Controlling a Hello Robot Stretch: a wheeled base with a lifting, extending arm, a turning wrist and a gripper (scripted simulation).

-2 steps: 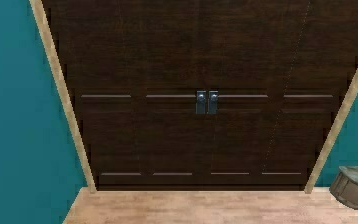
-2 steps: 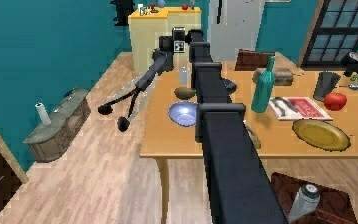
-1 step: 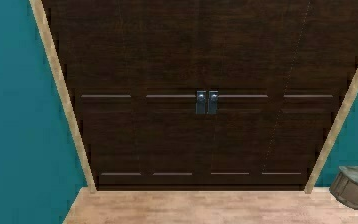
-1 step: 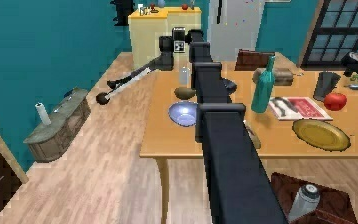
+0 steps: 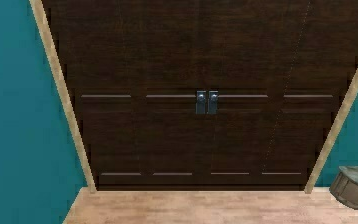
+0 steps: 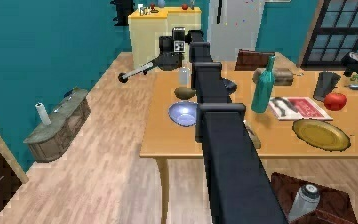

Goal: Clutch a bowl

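The grasp is not yet made. Nearest, a pale blue bowl (image 6: 184, 114) sits on the wooden surface (image 6: 267, 152), just left of the arm (image 6: 222, 140), and a brown, potato-like lump lies right behind it. Farther out, the hand (image 6: 130, 76) shows past the surface's left edge with only bare floor behind its tip, so it holds nothing. I cannot tell whether its fingers are spread or pressed together. Lining up on a bowl and gripping it are left. The arm hides a strip of the surface. Ahead, a dark double door (image 5: 187, 60) blocks the view.
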